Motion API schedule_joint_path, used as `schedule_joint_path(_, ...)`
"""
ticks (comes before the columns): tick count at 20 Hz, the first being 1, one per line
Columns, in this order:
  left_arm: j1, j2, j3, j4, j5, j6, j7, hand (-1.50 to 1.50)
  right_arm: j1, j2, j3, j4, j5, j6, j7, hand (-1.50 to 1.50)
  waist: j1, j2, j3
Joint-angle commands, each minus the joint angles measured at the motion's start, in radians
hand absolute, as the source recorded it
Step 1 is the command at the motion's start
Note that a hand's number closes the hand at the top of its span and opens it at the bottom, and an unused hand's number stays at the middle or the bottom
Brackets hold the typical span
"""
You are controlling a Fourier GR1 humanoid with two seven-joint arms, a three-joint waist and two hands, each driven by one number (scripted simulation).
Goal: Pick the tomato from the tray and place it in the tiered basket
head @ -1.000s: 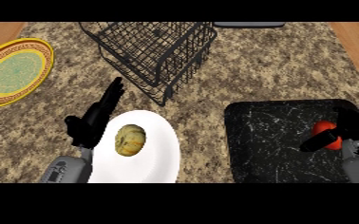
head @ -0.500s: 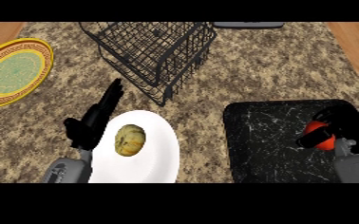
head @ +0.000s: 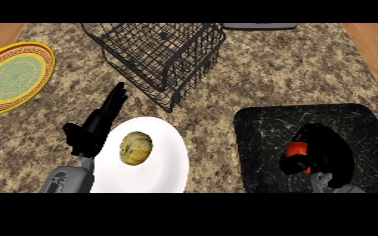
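Note:
The red tomato (head: 297, 150) sits on the black tray (head: 266, 130) at the lower right. My right hand (head: 322, 153) has its fingers curled round the tomato and hides most of it; only the tomato's left side shows. The black wire tiered basket (head: 159, 55) stands at the upper middle of the counter, well to the left of and beyond the tray. My left hand (head: 94, 126) rests open at the lower left, fingers pointing up, beside a white plate.
A white plate (head: 166, 167) holding a yellowish round food item (head: 136, 148) lies at the lower middle. A yellow and green plate (head: 21, 75) lies at the left edge. A dark object (head: 258, 26) shows at the counter's far edge.
My right hand has moved left over the tray and closed its fingers round the tomato. The left hand has not moved.

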Motion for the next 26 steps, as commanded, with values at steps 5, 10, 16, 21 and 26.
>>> schedule_joint_path(5,0.011,0.010,0.007,-0.028,0.002,-0.011,0.029,0.00,0.121,0.163,0.224,-0.313,0.357,0.039,0.271,1.50,-0.005,0.000,0.004)
schedule_joint_path(10,-0.005,0.007,0.027,0.010,0.011,-0.017,-0.002,0.00,0.040,0.337,0.244,-0.412,0.449,-0.091,0.149,1.50,-0.004,0.001,0.004)
schedule_joint_path(16,-0.022,-0.021,0.000,0.037,-0.029,-0.009,-0.032,0.00,-0.343,0.361,0.234,-0.388,0.494,0.110,0.275,1.50,0.022,0.009,0.003)
schedule_joint_path(21,-0.014,-0.032,-0.017,0.036,-0.035,-0.015,-0.027,0.00,-0.548,0.362,0.138,-0.336,0.379,0.170,0.328,1.50,0.030,0.010,0.002)
schedule_joint_path(26,-0.030,-0.031,-0.020,0.002,-0.026,-0.021,0.019,0.00,-0.780,0.362,-0.020,-0.142,0.312,0.127,0.319,1.50,0.055,0.011,0.002)
